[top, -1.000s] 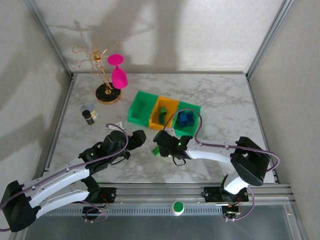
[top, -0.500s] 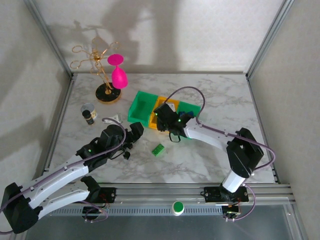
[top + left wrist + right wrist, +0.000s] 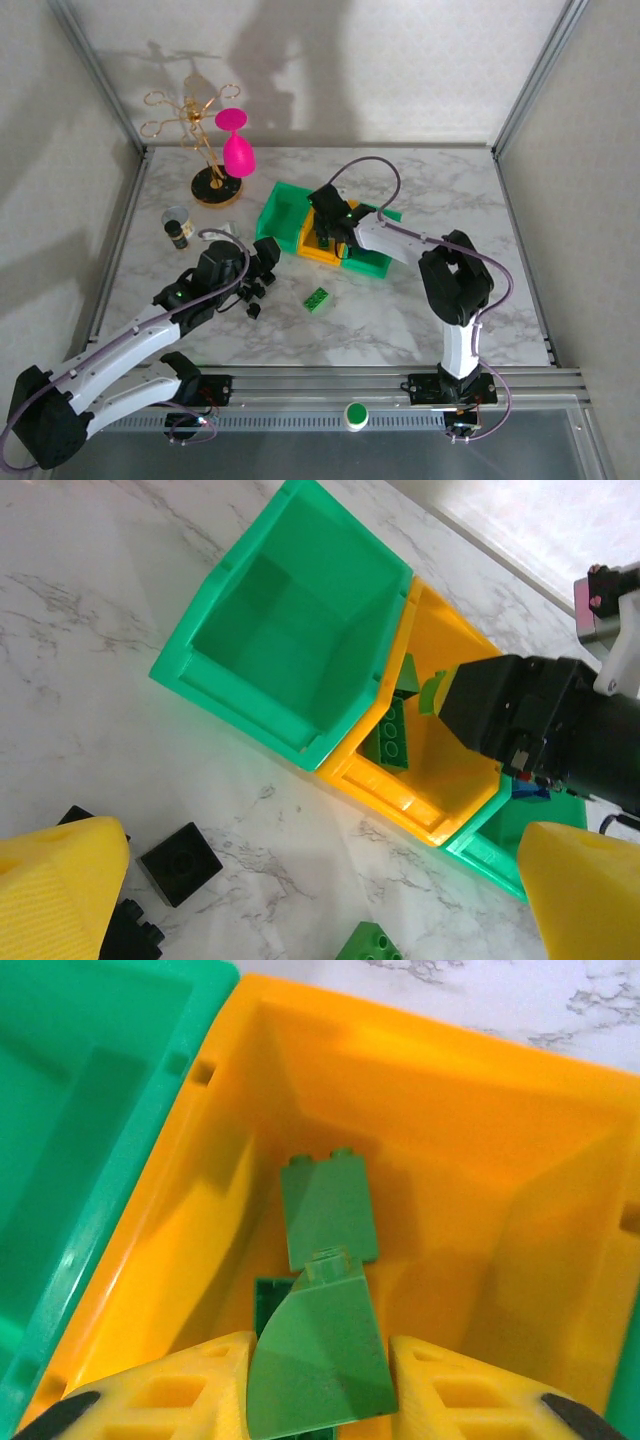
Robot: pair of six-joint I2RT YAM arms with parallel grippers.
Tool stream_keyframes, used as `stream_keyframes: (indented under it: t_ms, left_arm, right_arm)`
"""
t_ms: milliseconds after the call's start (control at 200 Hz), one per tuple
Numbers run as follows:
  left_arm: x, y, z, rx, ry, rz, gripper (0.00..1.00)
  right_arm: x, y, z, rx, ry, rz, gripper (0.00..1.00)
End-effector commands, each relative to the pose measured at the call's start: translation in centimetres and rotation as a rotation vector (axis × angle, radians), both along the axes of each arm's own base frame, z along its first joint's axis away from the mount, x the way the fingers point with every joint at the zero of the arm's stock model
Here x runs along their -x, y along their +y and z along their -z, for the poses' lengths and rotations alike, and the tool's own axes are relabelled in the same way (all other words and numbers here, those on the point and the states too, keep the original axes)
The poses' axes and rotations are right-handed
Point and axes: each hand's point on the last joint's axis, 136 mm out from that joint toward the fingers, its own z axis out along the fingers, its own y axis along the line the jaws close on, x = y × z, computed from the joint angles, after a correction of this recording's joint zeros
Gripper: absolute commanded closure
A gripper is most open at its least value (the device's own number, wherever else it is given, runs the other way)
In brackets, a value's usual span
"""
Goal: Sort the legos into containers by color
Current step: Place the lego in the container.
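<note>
Three joined containers stood in a row near the middle of the marble table, running from ten o'clock to four o'clock in the overhead view: a left green bin, a yellow-orange bin and another green one. The right gripper hung over the yellow-orange bin, its jaws clamped on a green sloped lego. On that bin's floor lay a second green sloped brick, with a darker green brick at its seven o'clock. The left gripper hovered above the table at the containers' eight o'clock, jaws spread wide with nothing between them. Several black legos lay on the marble just under it. One loose green lego sat on the table at the yellow-orange bin's six o'clock, apart from both grippers.
</note>
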Motion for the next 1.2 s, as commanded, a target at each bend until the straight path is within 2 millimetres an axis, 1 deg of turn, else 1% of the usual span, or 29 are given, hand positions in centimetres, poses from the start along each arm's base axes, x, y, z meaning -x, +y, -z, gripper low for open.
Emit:
stream_keyframes:
  t_ms: [0, 110, 160, 225, 476, 566, 766, 856, 1001, 1136, 1196]
  left_arm:
    - [-0.7, -0.3, -1.8, 0.022, -0.043, 0.014, 0.00]
    - [-0.7, -0.2, -1.5, 0.031, -0.038, 0.012, 0.00]
    - [-0.7, -0.2, -1.4, 0.033, -0.039, 0.013, 0.00]
    - [-0.6, -0.3, -1.5, 0.032, -0.038, 0.018, 0.00]
    - [-0.4, -0.2, -2.2, 0.035, -0.051, 0.026, 0.00]
    - [-0.3, -0.2, -2.3, 0.038, -0.052, 0.030, 0.00]
    - [0.1, 0.0, -2.2, 0.032, -0.038, 0.030, 0.00]
    - [0.4, -0.1, -2.2, 0.038, -0.038, 0.039, 0.01]
    - [1.1, -0.5, -1.7, 0.052, -0.018, 0.065, 0.00]
    - [2.1, -1.2, -1.1, 0.053, -0.002, 0.094, 0.00]
    - [2.5, -1.5, -0.7, 0.051, 0.007, 0.104, 0.00]
  right_arm:
    - [-1.3, 0.7, -0.1, -0.008, -0.016, -0.018, 0.63]
    - [-1.9, 0.8, 0.4, 0.008, -0.013, -0.017, 0.62]
    - [-2.0, 0.9, 0.3, 0.006, -0.013, -0.022, 0.60]
    - [-2.0, 1.0, 0.0, -0.002, -0.021, -0.023, 0.59]
    - [-1.6, 0.9, -3.1, -0.036, -0.059, -0.025, 0.55]
    - [-1.4, 0.9, -4.3, -0.051, -0.075, -0.026, 0.54]
    - [-0.5, 0.7, -6.3, -0.072, -0.105, -0.014, 0.54]
    - [0.4, 0.5, -6.9, -0.092, -0.110, -0.010, 0.53]
    - [2.8, 0.5, -7.8, -0.102, -0.117, -0.023, 0.51]
    - [5.9, 0.1, -8.0, -0.117, -0.109, -0.027, 0.50]
    - [7.4, 0.0, -7.8, -0.121, -0.099, -0.034, 0.49]
